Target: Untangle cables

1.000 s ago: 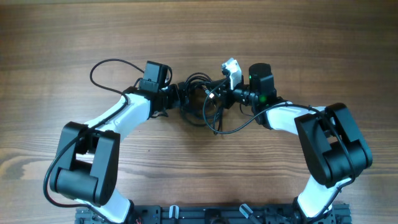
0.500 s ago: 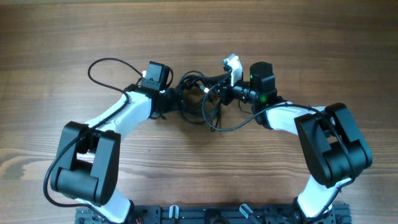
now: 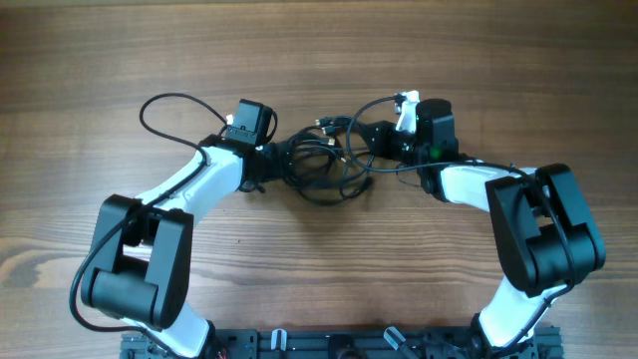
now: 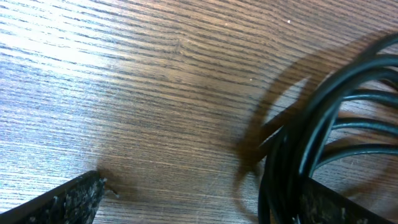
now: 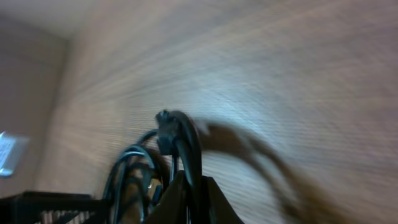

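The cables [image 3: 321, 160] lie in a loose black tangle at the middle of the worktop [image 3: 469, 60], between the two arms, with small plugs sticking out along the upper edge. In the left wrist view several of their strands curve side by side in an arc and throw a soft shadow on the wood.

The left end effector [image 3: 278, 162] sits at the tangle's left edge, spread wide. One of its fingers [image 4: 65, 200] shows at the lower left corner of its camera view and the other at the lower right, where the strands run just above it.

The right end effector [image 3: 377, 140] is at the tangle's upper right, narrowed to a pinch on one strand. In its blurred wrist view that strand rises from between the tips to a small plug.

The worktop is brown wood with a plain grain running left to right and a pale sheen of light. A thicker arm lead [image 3: 164, 110] loops on it beyond the left arm, and a black mounting rail [image 3: 329, 344] lines the near edge.
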Tool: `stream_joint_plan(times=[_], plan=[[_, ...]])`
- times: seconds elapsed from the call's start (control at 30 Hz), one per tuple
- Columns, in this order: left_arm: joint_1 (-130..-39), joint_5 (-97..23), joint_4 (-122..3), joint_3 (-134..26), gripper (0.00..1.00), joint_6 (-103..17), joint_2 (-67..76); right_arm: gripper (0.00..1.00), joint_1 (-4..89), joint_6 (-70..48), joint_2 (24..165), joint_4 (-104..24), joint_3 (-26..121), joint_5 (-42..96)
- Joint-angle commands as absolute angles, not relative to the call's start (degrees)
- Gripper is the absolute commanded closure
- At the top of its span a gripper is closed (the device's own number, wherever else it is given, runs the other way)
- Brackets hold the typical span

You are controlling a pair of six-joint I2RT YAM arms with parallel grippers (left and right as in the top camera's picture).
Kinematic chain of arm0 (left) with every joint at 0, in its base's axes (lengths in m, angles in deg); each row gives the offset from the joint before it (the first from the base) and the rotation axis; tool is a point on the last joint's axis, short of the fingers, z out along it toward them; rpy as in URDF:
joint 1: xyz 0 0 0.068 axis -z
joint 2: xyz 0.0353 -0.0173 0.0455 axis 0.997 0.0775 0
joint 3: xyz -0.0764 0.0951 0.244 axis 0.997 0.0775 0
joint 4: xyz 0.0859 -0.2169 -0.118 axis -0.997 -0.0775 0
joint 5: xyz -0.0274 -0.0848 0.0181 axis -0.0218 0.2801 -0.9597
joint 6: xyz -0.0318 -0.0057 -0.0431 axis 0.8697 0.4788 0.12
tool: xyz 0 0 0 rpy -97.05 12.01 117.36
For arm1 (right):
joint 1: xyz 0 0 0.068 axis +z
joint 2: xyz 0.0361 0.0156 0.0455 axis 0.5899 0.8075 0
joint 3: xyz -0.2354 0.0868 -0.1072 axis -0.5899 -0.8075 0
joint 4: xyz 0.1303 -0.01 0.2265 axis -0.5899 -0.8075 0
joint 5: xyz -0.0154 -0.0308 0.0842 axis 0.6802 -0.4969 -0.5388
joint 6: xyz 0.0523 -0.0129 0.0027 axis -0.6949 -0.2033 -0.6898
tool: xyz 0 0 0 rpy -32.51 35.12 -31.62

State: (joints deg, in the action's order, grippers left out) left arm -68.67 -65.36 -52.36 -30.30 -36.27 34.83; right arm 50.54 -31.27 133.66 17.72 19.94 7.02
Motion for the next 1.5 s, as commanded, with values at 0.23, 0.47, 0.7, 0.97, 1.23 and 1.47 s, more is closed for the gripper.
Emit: stream_joint_plan(times=[0.23, 0.47, 0.7, 0.97, 1.23, 1.47], plan=[[-69.3, -66.7, -54.5, -26.1, 0.00, -35.6, 39.4, 0.00, 49.4, -25.2, 134.3, 8.1, 19.7, 15.0], [-69.3, -66.2, -53.2, -26.1, 0.00, -38.6, 39.4, 0.01, 49.5, -12.7, 134.3, 11.3, 19.7, 9.0], [-69.3, -50.8, -45.1, -26.1, 0.00, -65.9, 39.4, 0.00, 49.5, -6.8, 134.3, 11.0, 19.7, 14.2], [-69.3, -47.3, -39.4, -26.1, 0.00, -77.9, 39.4, 0.00, 50.1, 2.6, 134.3, 7.4, 19.7, 18.8], [-69.3, -47.2, -38.8, -26.1, 0.00, -75.5, 39.4, 0.01, 53.1, 10.7, 134.3, 0.7, 19.7, 23.5], [-69.3, -47.2, -39.1, -26.1, 0.00, -71.2, 39.4, 0.00, 53.2, 10.3, 134.3, -6.8, 19.7, 35.9]])
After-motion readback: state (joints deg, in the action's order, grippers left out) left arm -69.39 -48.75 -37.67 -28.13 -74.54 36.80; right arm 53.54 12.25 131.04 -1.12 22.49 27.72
